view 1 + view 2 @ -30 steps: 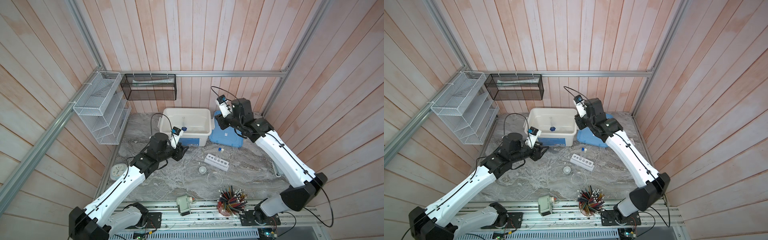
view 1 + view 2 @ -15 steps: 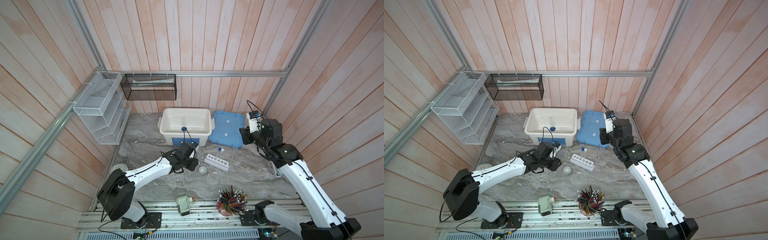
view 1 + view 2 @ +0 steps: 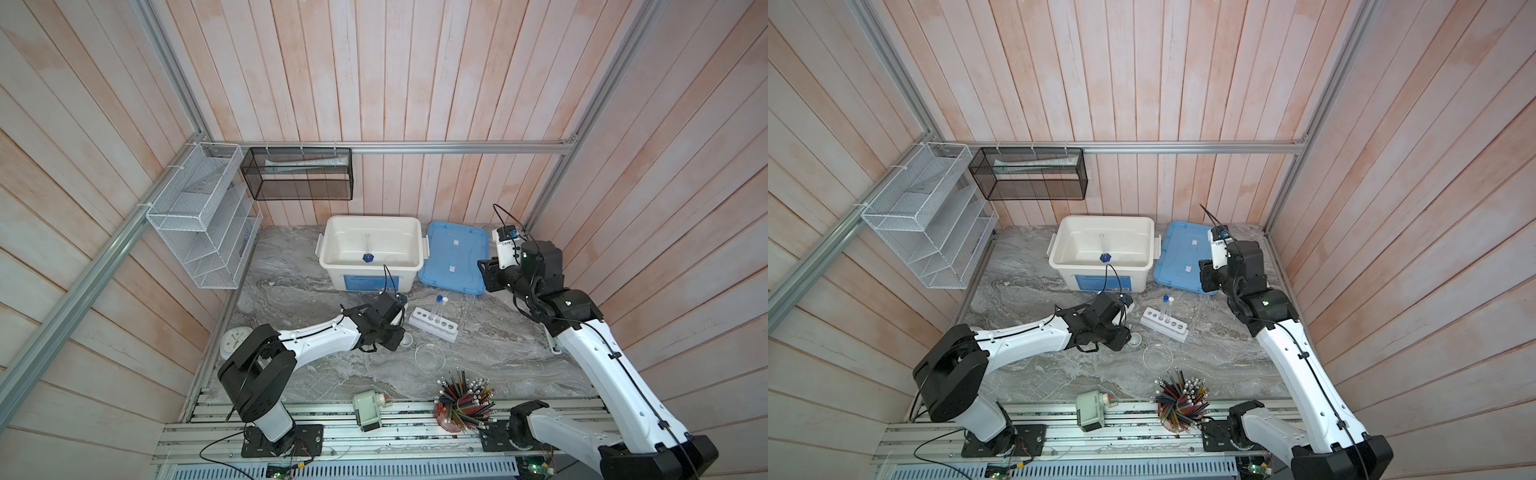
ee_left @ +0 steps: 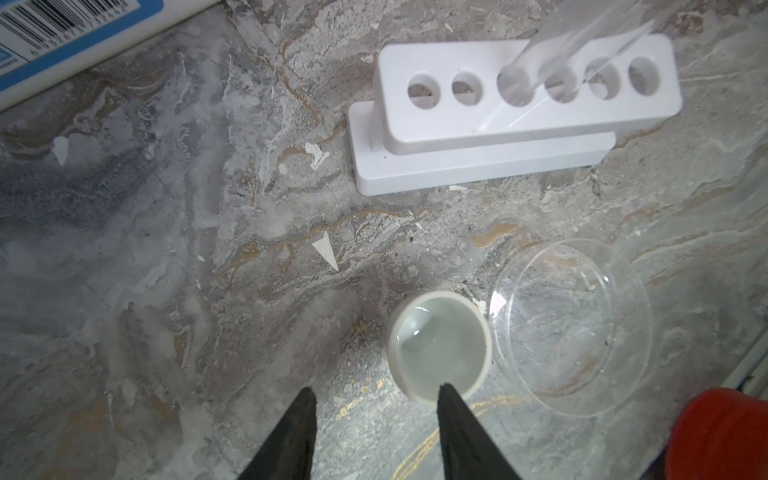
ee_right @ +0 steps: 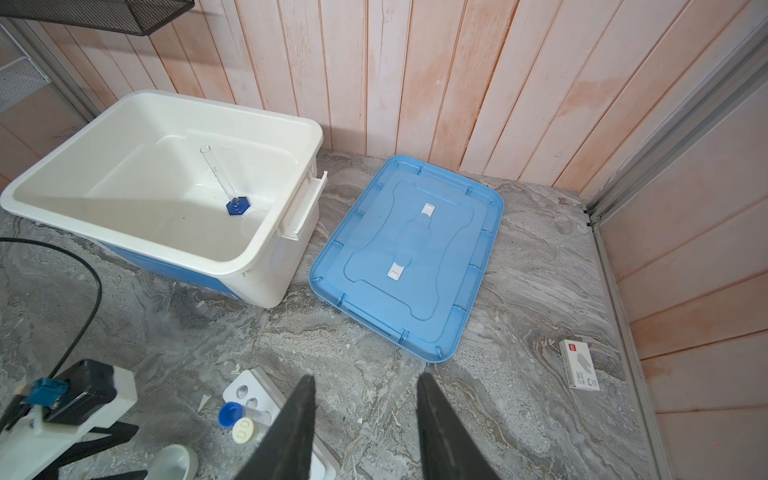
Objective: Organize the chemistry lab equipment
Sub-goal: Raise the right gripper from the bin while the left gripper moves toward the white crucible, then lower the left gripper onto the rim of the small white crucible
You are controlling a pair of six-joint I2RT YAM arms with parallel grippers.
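- Cup check: tiny white cup stands upright on the grey tabletop, just beside the clear dish; cannot tell if the rims touch.
- White rack stands beyond the cup with two capped test tubes upright in its middle holes, one blue cap and one white.
- Blue-based cylinder lies tilted inside the white bin, at the back of the table.
- Left gripper: jaws parted about half, nothing between them. In the left wrist view one fingertip overlaps the near rim of the cup; contact unclear.
- Left arm: stretched low and nearly flat over the tabletop, wrist tipped down at the cup.
- Right gripper: jaws parted about half, empty, above bare tabletop near a corner of the blue lid, which lies flat next to the bin.
- Right arm: raised, elbow high, wrist angled down by the lid's right edge, well apart from the rack.
- Red cup shows at the edge of the left wrist view, near the dish.
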